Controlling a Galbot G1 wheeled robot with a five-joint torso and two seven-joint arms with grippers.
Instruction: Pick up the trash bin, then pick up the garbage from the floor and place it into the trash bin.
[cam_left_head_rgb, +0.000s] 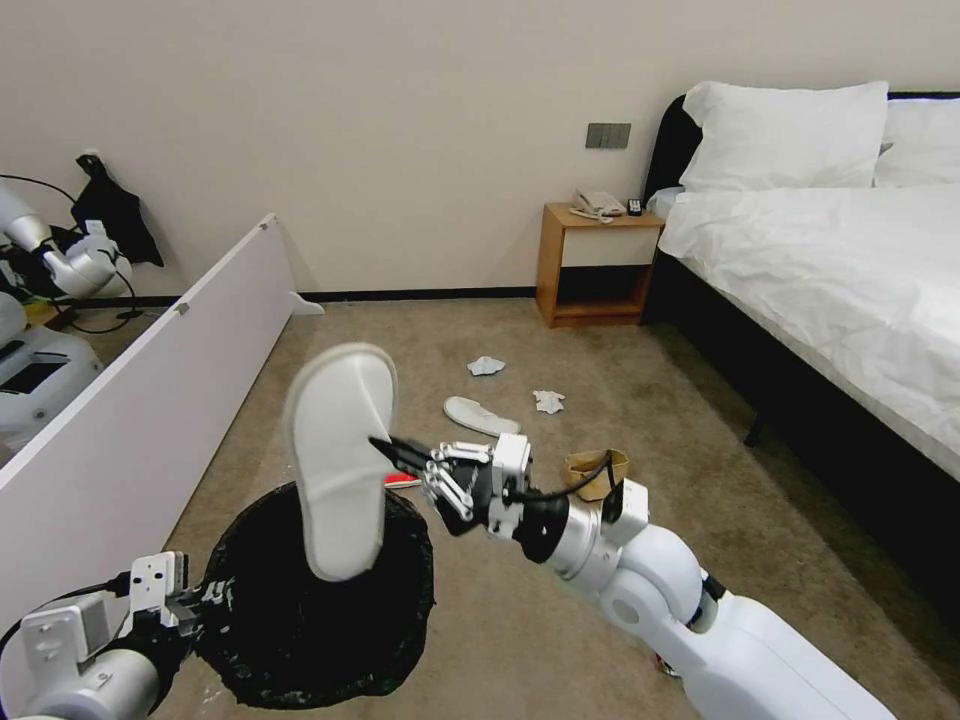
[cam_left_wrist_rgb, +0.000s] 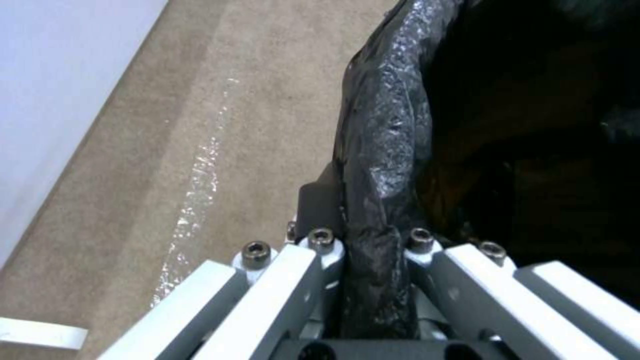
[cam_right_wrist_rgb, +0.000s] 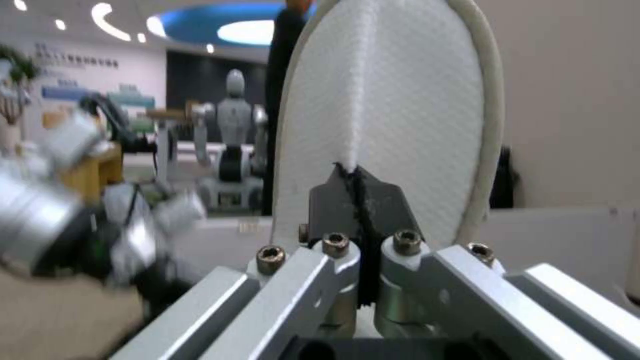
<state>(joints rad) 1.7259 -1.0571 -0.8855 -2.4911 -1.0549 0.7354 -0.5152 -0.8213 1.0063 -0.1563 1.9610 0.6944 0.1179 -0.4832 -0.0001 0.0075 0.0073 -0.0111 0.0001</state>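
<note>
Trash bin (cam_left_head_rgb: 300, 610), round, lined with crinkled black plastic bag: left gripper (cam_left_head_rgb: 185, 600) clamped on its rim at the bin's 9 o'clock. White fabric slipper (cam_left_head_rgb: 340, 455) pinched mid-edge by right gripper (cam_left_head_rgb: 400, 455), long axis near vertical, lower end over the bin mouth at about 12 o'clock. More litter on beige carpet floor (cam_left_head_rgb: 600, 620) beyond. No readable labels.

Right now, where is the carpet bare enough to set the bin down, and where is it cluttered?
Bare carpet lies between the litter and the bed, and along the white panel. The middle is crowded: slipper on the floor, tissues, paper bag. Left gripper holds the trash bin; right gripper holds the other slipper above it.
</note>
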